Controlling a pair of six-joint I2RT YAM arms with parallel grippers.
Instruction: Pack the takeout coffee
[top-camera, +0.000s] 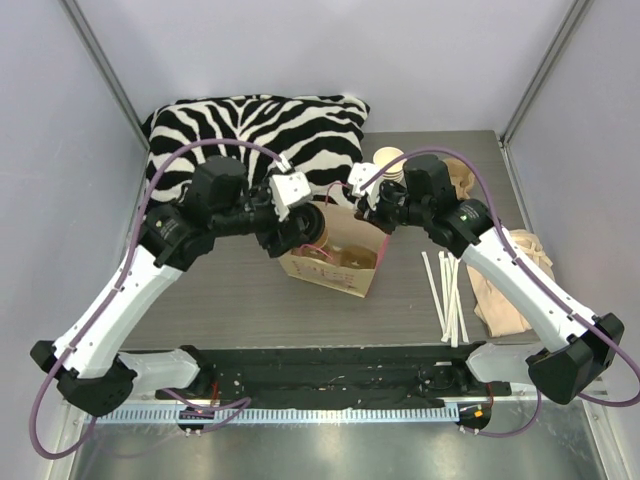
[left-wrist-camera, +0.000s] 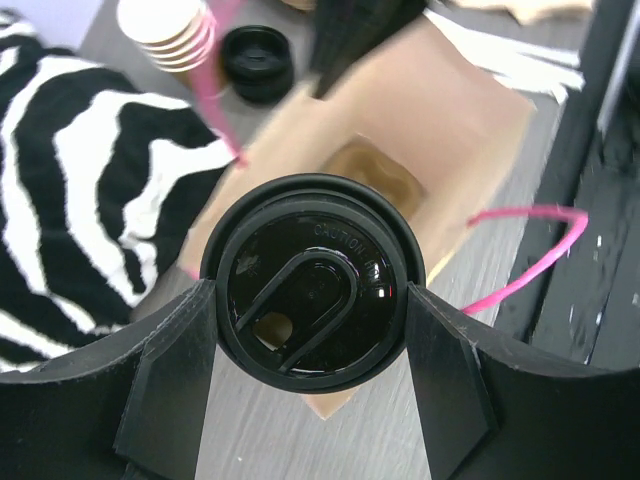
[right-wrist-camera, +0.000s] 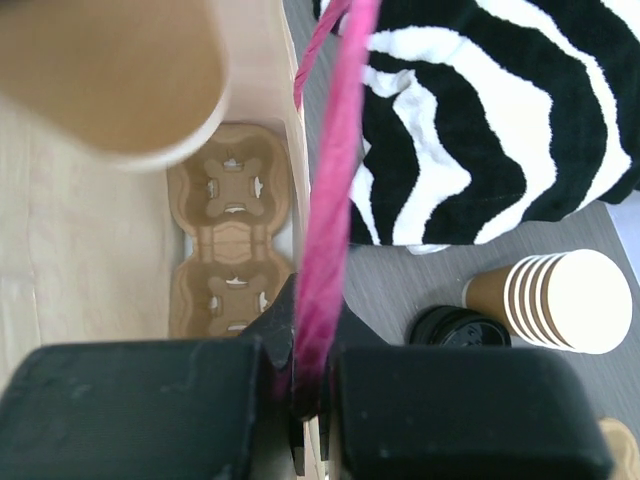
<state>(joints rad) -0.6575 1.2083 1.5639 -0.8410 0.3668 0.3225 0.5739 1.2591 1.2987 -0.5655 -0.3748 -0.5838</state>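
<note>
The left jaws grip the coffee (left-wrist-camera: 310, 290) from both sides just under its black lid, fingers (left-wrist-camera: 165, 385) pressed to the rim. The cup hangs above the open mouth of the bag (top-camera: 335, 265), toward the bag's left end, clear of the carrier (right-wrist-camera: 230, 240) that lies flat on the bag's floor with both sockets bare. From the right wrist view the cup's brown base shows blurred over the opening.

The right jaws are clenched on the bag's pink handle (right-wrist-camera: 325, 250), holding it up at the bag's far wall. The other pink handle (left-wrist-camera: 530, 255) loops loose on the near side.

The bag stands at the middle of the table (top-camera: 230, 310). A zebra pillow (top-camera: 260, 130) fills the far left corner. Just right of it, at the far edge, stands a stack of cups (right-wrist-camera: 560, 300) with loose black lids (right-wrist-camera: 458, 328) beside it. White straws (top-camera: 447, 295) lie toward the right edge, and tan crumpled material (top-camera: 505, 285), cloth or paper, lies at that edge.
</note>
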